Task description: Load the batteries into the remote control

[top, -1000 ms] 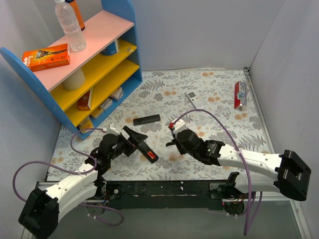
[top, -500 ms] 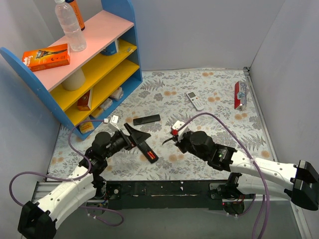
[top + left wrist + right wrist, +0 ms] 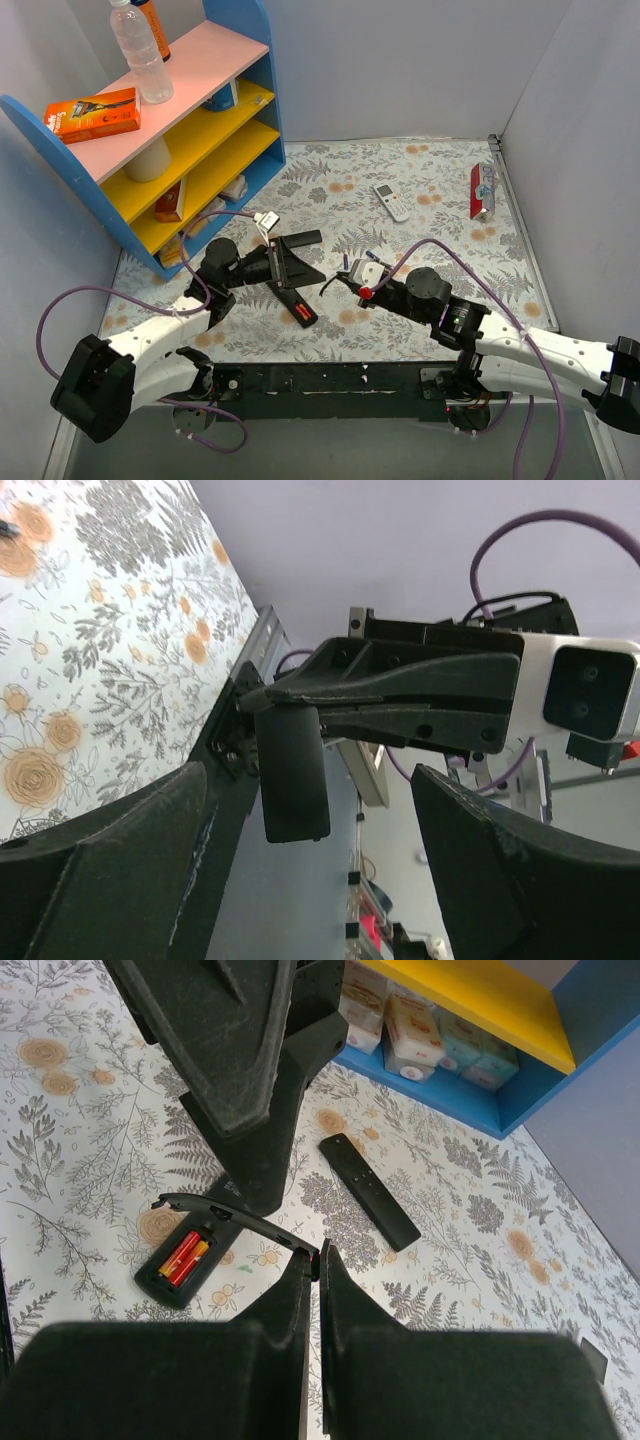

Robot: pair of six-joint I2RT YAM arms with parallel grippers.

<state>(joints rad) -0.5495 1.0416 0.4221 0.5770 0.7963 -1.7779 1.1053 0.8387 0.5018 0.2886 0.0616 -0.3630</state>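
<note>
A robot's right gripper (image 3: 318,1260) is pinching one end of a thin, curved black battery cover (image 3: 230,1215), its two fingers pressed together on the strip and holding it well above the desk (image 3: 440,240). The remote control (image 3: 288,298), a long slim black bar, is lying back-up near the desk's near edge, left of the middle. Its compartment is standing uncovered at the near end, and two red batteries (image 3: 186,1256) are sitting side by side inside. The left gripper (image 3: 295,268) is hanging over the remote's far end with its broad black fingers spread wide apart and the cover's free end between them. No fingertip is touching the remote. A plain black bar (image 3: 295,240) is lying just beyond, toward the blue and yellow shelf (image 3: 200,130) at the far left corner. A small white remote (image 3: 391,202) is resting farther back, near the middle of the desk.
</note>
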